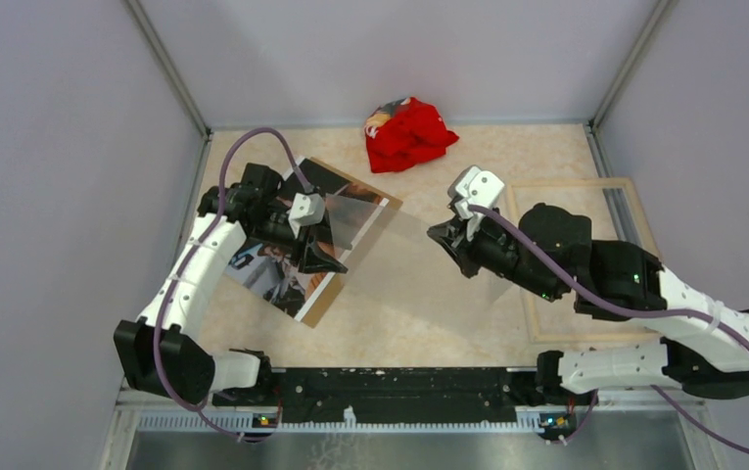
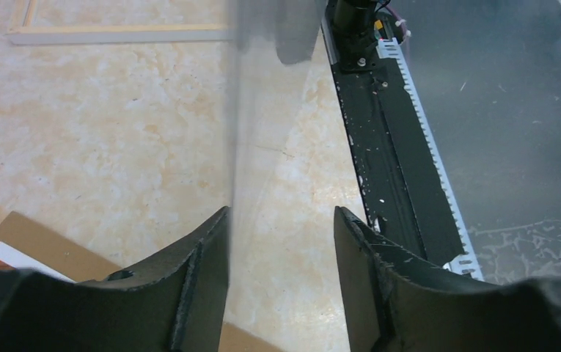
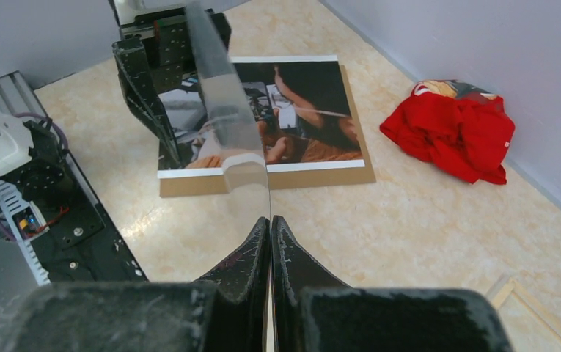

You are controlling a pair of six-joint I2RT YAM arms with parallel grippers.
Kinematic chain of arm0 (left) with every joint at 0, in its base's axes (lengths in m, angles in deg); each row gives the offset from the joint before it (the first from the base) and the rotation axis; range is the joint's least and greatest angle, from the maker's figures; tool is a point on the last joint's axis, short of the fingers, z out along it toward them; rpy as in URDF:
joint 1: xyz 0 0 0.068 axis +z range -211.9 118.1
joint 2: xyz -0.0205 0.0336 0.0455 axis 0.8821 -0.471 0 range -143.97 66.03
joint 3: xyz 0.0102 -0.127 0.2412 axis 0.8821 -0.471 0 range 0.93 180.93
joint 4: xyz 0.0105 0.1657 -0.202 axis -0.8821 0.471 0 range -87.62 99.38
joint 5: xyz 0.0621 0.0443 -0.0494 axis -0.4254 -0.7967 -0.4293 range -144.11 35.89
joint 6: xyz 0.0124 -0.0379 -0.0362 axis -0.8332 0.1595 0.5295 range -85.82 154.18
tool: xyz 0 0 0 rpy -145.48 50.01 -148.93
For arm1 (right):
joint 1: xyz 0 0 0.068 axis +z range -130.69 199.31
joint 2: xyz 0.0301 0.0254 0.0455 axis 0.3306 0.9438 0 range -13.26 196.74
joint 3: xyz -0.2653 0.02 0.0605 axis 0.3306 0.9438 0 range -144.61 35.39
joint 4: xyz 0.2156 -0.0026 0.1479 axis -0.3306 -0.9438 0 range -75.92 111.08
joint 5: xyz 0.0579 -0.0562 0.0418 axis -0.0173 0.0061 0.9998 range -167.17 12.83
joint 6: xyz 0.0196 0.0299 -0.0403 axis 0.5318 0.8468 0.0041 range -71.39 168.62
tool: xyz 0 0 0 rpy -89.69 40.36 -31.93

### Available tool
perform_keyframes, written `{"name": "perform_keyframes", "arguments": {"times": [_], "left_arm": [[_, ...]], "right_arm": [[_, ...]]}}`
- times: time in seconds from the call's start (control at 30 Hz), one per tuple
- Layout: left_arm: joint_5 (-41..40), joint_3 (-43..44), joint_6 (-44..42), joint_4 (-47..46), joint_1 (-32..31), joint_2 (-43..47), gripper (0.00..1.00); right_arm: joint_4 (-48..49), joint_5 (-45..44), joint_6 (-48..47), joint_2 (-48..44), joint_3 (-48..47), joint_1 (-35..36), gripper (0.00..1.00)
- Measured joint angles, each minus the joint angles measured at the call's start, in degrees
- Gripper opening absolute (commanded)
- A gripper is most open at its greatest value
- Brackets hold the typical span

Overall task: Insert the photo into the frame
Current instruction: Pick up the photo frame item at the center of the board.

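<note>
One clear pane (image 3: 226, 117) is upright between the arms: right end effector (image 3: 270, 221) pinches it closed, left end effector (image 2: 282, 216) is open astride it. Photo (image 3: 314, 117) lies left on backing board (image 3: 321, 178); frame (image 1: 585, 183) lies right on bench (image 1: 419, 304).

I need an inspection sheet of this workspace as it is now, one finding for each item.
Surface: pale marbled table.
Job's things: photo face up on brown backing board, left; frame flat, right.
Clutter: red cloth at the back.
End effectors: right end effector shut on clear pane, held off the table; left end effector open, fingers around the pane's far edge.
Cables: purple cable along each arm.
Surroundings: grey walls.
</note>
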Motion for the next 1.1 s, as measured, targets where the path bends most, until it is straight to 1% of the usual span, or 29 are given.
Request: {"name": "perform_keyframes", "arguments": {"times": [0.03,0.07,0.2,0.3,0.33,0.37,0.4,0.43,0.47,0.5,0.53,0.57,0.6,0.67,0.77,0.87,0.93,1.1], "left_arm": [[0.4,0.0,-0.3,0.4,0.0,0.0,0.49],[1.0,0.0,-0.5,0.7,0.0,0.0,0.42],[2.3,0.0,-0.5,1.0,0.0,0.0,0.25],[3.0,0.0,0.5,0.6,0.0,0.0,0.03],[3.1,0.0,0.7,0.3,0.0,0.0,0.00],[3.3,0.0,1.2,-0.1,0.0,0.0,0.00],[3.3,0.0,1.7,-0.6,0.0,0.0,0.00],[3.3,0.0,2.4,-1.4,0.0,0.0,0.00],[3.1,0.0,3.5,-2.4,0.0,0.0,0.00],[3.0,0.0,4.9,-3.8,0.0,0.0,0.00],[2.6,0.0,6.8,-5.9,0.0,0.1,0.00],[2.1,0.0,9.1,-8.4,0.0,0.2,0.00],[1.3,0.0,11.4,-11.1,0.0,0.5,0.00],[-0.9,0.1,15.6,-16.3,0.0,1.5,0.00],[-5.1,3.0,19.7,-20.4,0.2,2.2,0.00],[-11.0,7.1,22.5,-25.2,0.3,2.5,0.00],[-15.4,8.1,23.3,-28.0,0.3,3.3,0.00],[-27.7,11.6,25.2,-31.4,0.3,4.4,0.00]], "right_arm": [[0.2,-0.4,0.1,-0.4,0.3,-0.1,0.00],[0.5,-0.9,0.2,-0.9,0.7,-0.2,0.00],[2.0,-3.0,0.8,-3.3,2.6,-0.2,0.00],[3.5,-4.5,1.7,-5.0,4.6,-0.3,0.00],[3.7,-4.9,2.0,-5.5,5.2,-0.3,0.00],[4.0,-5.1,2.2,-5.7,5.6,-0.3,0.00],[4.2,-5.4,2.4,-5.8,5.9,-0.3,0.06],[4.3,-5.7,2.7,-5.7,5.9,-0.3,0.17],[4.5,-6.1,3.0,-5.5,5.9,-0.3,0.33],[4.9,-6.6,3.5,-5.2,5.9,-0.3,0.52],[5.3,-7.0,4.2,-5.0,6.0,-0.3,0.70],[6.1,-7.5,4.1,-4.7,6.0,-0.3,0.83],[6.4,-8.0,5.2,-4.6,6.1,-0.4,0.89],[7.0,-9.2,6.3,-4.1,6.2,-1.0,0.97],[5.8,-10.9,8.7,-2.3,4.7,-5.7,0.99],[2.6,-12.5,11.8,1.7,-1.2,-14.2,0.99],[1.6,-12.6,14.0,3.5,-4.4,-20.4,0.99],[-1.1,-11.1,19.7,4.0,-5.6,-33.4,0.99]]}}
